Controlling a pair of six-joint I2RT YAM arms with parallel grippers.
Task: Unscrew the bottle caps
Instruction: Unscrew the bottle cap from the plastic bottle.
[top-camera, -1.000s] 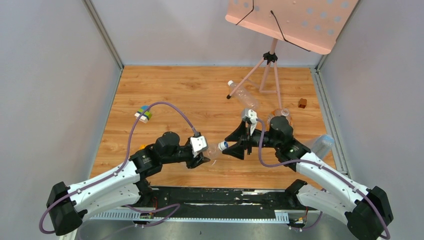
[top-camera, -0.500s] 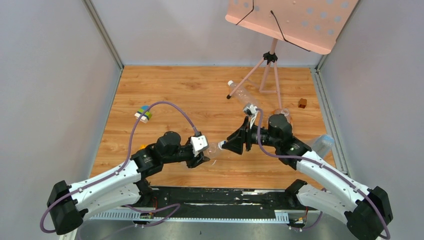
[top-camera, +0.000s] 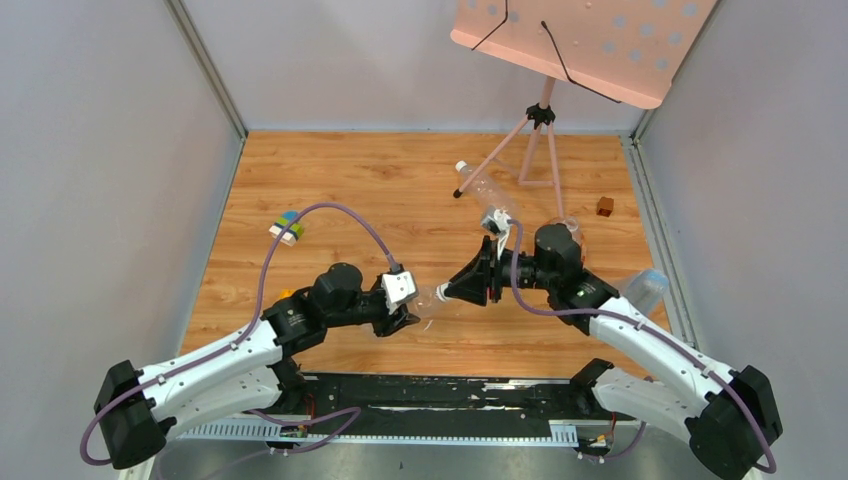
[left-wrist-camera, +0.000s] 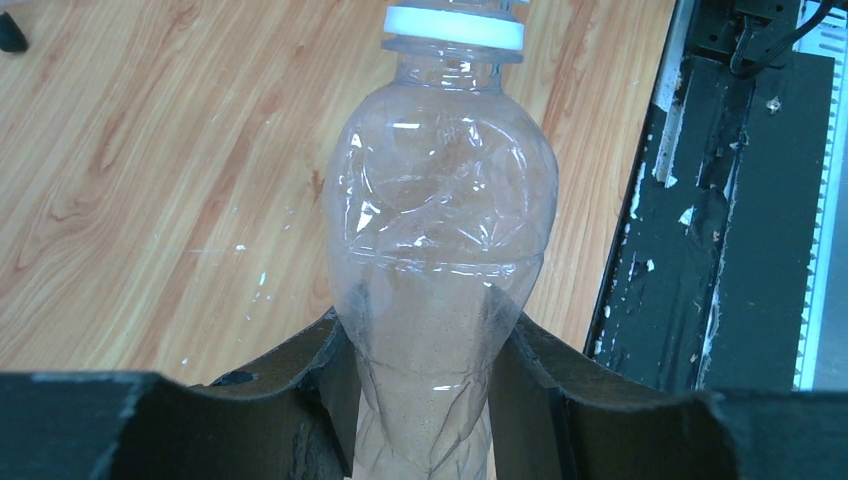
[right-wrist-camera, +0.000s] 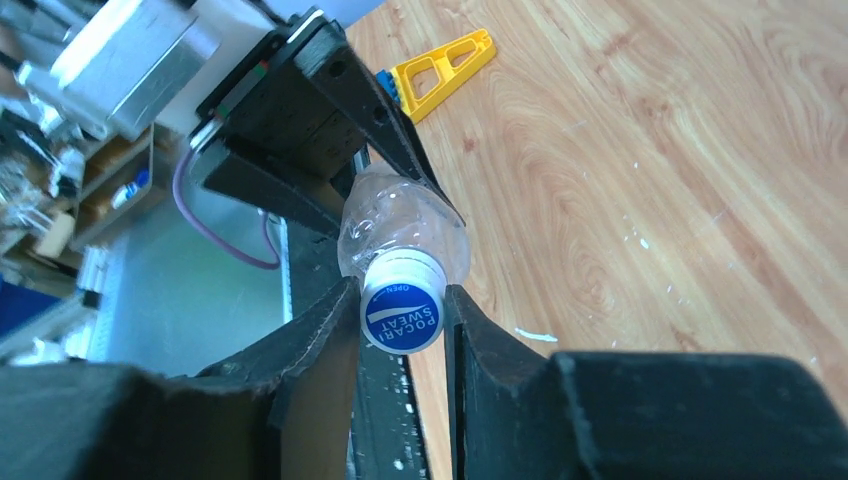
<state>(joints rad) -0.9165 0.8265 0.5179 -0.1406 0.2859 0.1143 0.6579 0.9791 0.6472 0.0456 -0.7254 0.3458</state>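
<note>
A clear plastic bottle (left-wrist-camera: 440, 230) lies level between the two arms, with my left gripper (left-wrist-camera: 425, 400) shut on its lower body. Its bottle cap (right-wrist-camera: 401, 310) is white-sided with a blue printed top and faces the right wrist camera. My right gripper (right-wrist-camera: 401, 335) is shut on that cap, one finger pressed against each side. From above, the held bottle (top-camera: 428, 298) sits between the left gripper (top-camera: 408, 313) and the right gripper (top-camera: 448, 291), whose fingers mostly cover the cap. A second bottle (top-camera: 487, 187) with a white cap (top-camera: 461, 166) lies farther back.
A pink stand's tripod (top-camera: 540, 120) is at the back. A brown cube (top-camera: 605, 206) sits at the right, coloured blocks (top-camera: 288, 227) at the left. More clear bottles lie by the right arm (top-camera: 645, 288) and behind it (top-camera: 565, 227). A yellow toy piece (right-wrist-camera: 440, 65) rests on the wood.
My right gripper rolled at the wrist and shut on the cap. The left arm and the bottle stayed put.
</note>
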